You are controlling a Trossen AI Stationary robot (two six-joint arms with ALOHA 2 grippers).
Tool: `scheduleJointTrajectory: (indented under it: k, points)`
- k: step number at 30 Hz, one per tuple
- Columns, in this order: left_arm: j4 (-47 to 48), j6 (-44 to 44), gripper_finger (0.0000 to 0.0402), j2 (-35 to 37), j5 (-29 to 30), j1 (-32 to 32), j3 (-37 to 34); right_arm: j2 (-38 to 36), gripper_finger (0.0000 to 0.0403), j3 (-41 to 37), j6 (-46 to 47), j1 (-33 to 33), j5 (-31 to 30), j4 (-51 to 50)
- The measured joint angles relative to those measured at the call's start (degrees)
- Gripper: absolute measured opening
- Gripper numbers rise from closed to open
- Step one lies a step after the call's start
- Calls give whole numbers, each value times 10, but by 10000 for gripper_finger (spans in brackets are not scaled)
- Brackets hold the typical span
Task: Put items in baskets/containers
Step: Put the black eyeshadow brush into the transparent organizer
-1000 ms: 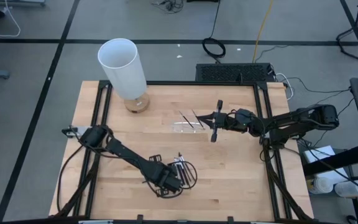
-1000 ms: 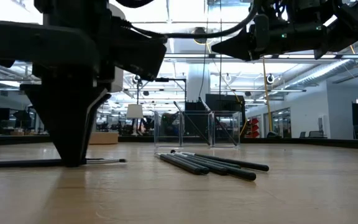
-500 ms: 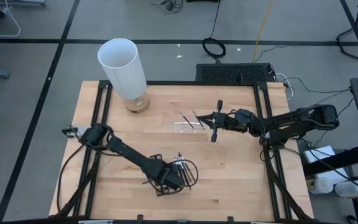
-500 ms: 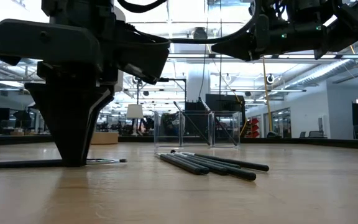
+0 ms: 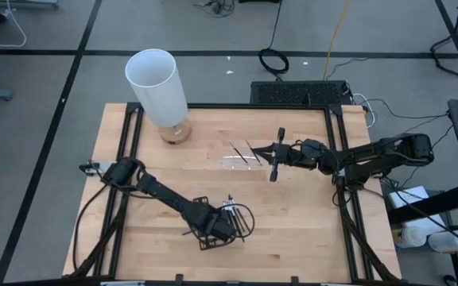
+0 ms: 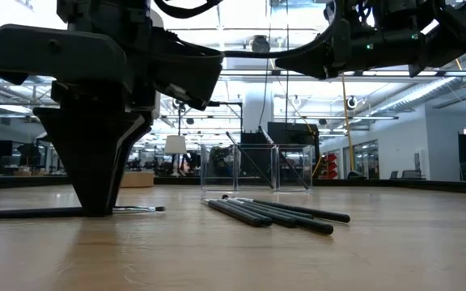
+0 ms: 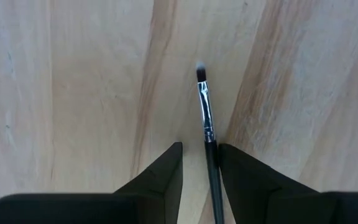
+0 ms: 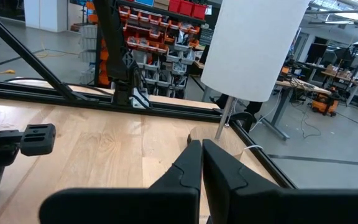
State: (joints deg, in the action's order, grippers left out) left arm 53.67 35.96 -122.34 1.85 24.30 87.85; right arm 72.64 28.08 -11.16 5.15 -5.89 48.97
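Note:
My left gripper (image 5: 215,229) points down at the table near its near edge, open, with fingertips (image 6: 95,212) low at the wood. One dark-handled brush (image 7: 205,112) with a silvery ferrule lies flat between its fingers (image 7: 201,163). Several more brushes lie in a loose bundle (image 6: 273,212) just right of it (image 5: 233,212). The clear tray (image 5: 241,161) sits mid-table (image 6: 257,168), with two brushes leaning inside it. My right gripper (image 5: 262,153) hovers shut (image 8: 201,150) by the tray's right end. My left gripper comes from above, pointing down, and its two fingers stand on either side of the lone brush's handle (image 7: 211,165), across it. The brush lies flat on the table. The handle runs close along one finger (image 7: 241,171); whether it touches, I cannot tell.
A tall white cylinder (image 5: 157,83) on a wooden base stands at the table's far left corner (image 8: 253,43). Black frame rails run along the table's edges (image 5: 126,159). Bare wood lies between the bundle and the tray (image 5: 213,187).

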Motion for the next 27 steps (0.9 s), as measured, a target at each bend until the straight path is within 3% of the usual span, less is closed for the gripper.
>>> scheduleJointTrajectory:
  k: [13, 27]
  points:
    - [-1, -15, 118, -1, -46, -23, 0, 0, 0, 0, 0, 0, 0, 0]
    - [-1, -18, 118, -1, -54, -31, 0, 0, 0, 0, 0, 0, 0, 0]
